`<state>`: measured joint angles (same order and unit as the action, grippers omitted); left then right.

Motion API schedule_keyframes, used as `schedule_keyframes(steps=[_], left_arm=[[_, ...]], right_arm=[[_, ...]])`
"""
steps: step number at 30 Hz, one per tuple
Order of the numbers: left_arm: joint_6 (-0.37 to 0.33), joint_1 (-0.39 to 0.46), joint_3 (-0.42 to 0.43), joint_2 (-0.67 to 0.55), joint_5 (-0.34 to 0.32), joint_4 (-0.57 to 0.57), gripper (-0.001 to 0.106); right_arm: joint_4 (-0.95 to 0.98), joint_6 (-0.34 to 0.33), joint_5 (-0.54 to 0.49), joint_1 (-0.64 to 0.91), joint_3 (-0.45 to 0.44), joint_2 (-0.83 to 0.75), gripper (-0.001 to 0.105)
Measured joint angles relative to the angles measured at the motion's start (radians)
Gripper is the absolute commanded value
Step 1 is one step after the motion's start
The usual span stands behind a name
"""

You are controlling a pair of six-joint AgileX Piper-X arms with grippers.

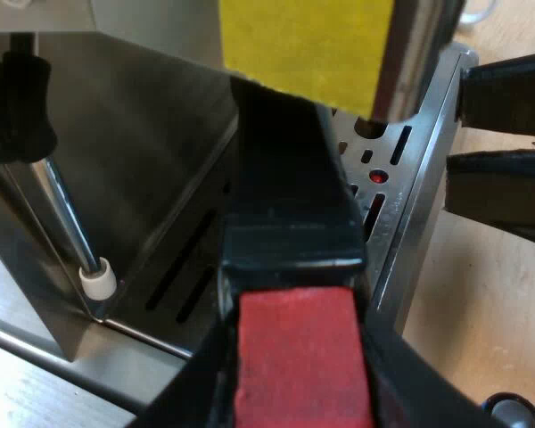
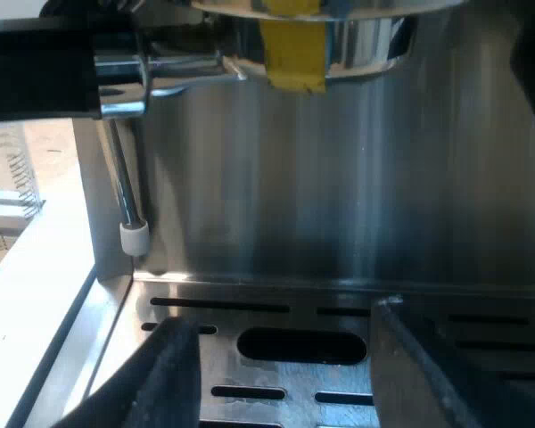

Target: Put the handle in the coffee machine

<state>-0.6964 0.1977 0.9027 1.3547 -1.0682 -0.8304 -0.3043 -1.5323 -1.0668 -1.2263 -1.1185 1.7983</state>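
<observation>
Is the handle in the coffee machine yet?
Almost. Done: the holder is up under the brew head of the espresso machine. In hand: my left gripper clamps its red end. Left: locking it in. My right gripper hangs open over the drip tray.

The right hand [image 2: 281, 357] hangs low over the machine's slotted drip tray [image 2: 339, 299], its two black fingers [image 2: 169, 374] spread wide apart. Ahead of it rises the steel front wall [image 2: 339, 178]. Above the hand is the holder [image 2: 357, 45] with yellow tape [image 2: 292, 49], its dark handle [image 2: 36, 76] reaching sideways over the white-tipped steam wand [image 2: 123, 178].
</observation>
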Motion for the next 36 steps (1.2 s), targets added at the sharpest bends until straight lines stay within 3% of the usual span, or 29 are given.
schedule_keyframes(steps=[9, 10, 21, 29, 36], left_arm=[[0.0, 0.0, 0.0, 0.0, 0.0, 0.0, 0.0], [0.0, 0.0, 0.0, 0.0, 0.0, 0.0, 0.0], [0.0, 0.0, 0.0, 0.0, -0.002, 0.0, 0.0], [0.0, 0.0, 0.0, 0.0, -0.002, 0.0, 0.0], [0.0, 0.0, 0.0, 0.0, -0.002, 0.0, 0.0]], right_arm=[[0.0, 0.017, 0.0, 0.0, 0.004, 0.0, 0.046], [0.0, 0.083, -0.002, 0.0, 0.033, 0.0, 0.046], [0.0, 0.13, -0.014, 0.0, 0.122, 0.0, 0.046], [-0.013, 0.165, 0.048, 0.0, 0.164, 0.014, 0.046], [-0.091, 0.17, 0.205, 0.0, 0.164, 0.076, 0.046]])
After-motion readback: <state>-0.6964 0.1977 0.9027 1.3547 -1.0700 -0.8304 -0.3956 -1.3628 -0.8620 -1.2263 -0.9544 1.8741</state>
